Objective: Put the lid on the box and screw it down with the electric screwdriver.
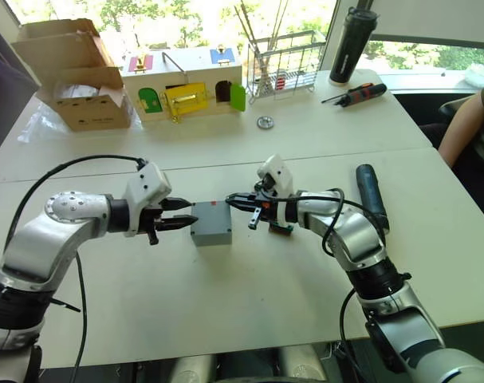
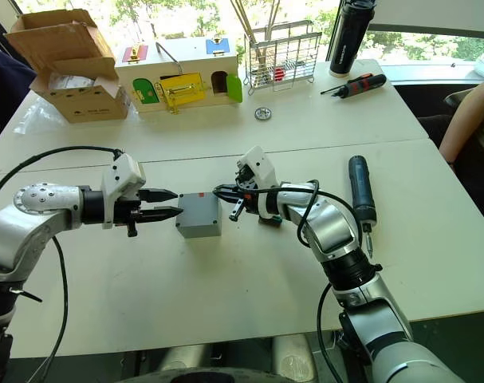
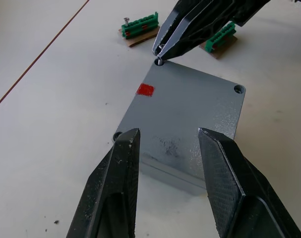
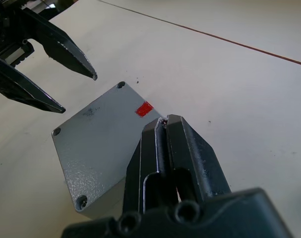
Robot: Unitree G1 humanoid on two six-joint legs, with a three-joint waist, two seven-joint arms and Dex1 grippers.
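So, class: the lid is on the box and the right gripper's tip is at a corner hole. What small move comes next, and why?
Probably release the screw into the hole: the right gripper, shut on a small screw, touches the corner of the lid, while the electric screwdriver lies untouched.

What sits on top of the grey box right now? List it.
The lid lies flat on the box, with a red mark. The right gripper touches one corner hole. The box's inside is covered.
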